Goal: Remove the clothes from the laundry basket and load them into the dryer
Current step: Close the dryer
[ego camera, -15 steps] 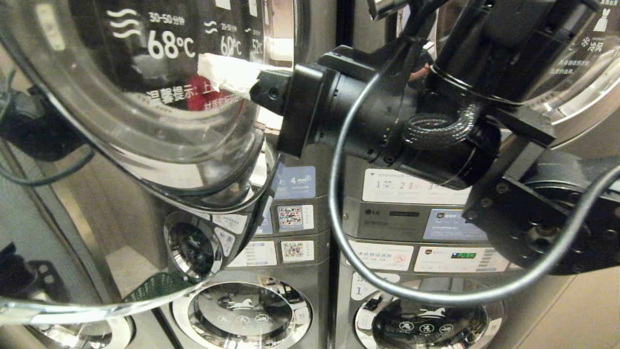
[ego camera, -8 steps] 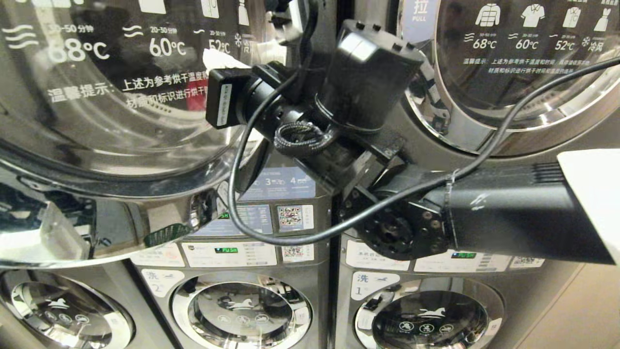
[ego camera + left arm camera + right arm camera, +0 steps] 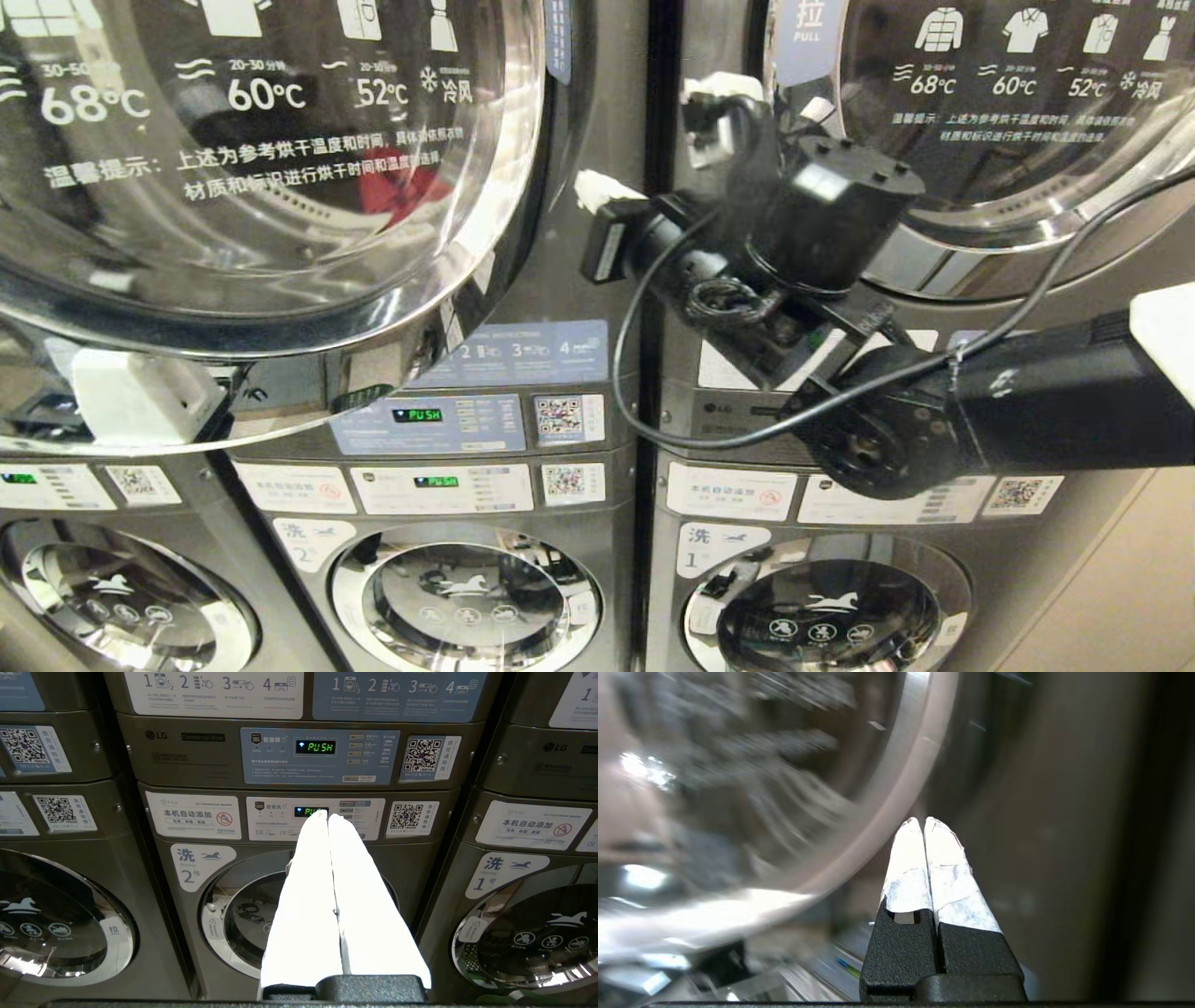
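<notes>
Dryer door (image 3: pixel 280 187) – big, round, glass – now nearly flat against its machine, no longer swung out as a second ago. Right gripper (image 3: pixel 597 191) now just beside the door's rim, further right than before, white fingers pressed together, holding nothing. Left gripper (image 3: pixel 327 821) low by the washers, fingers together too. Readable: "68°C", "60°C", "52°C", "PUSH" – also "LG" and "PULL".

The round glass dryer door (image 3: pixel 280 177) now sits nearly closed, swung in from wide open, while the right gripper (image 3: pixel 590 189), white fingertips pressed together, draws back rightward off it
</notes>
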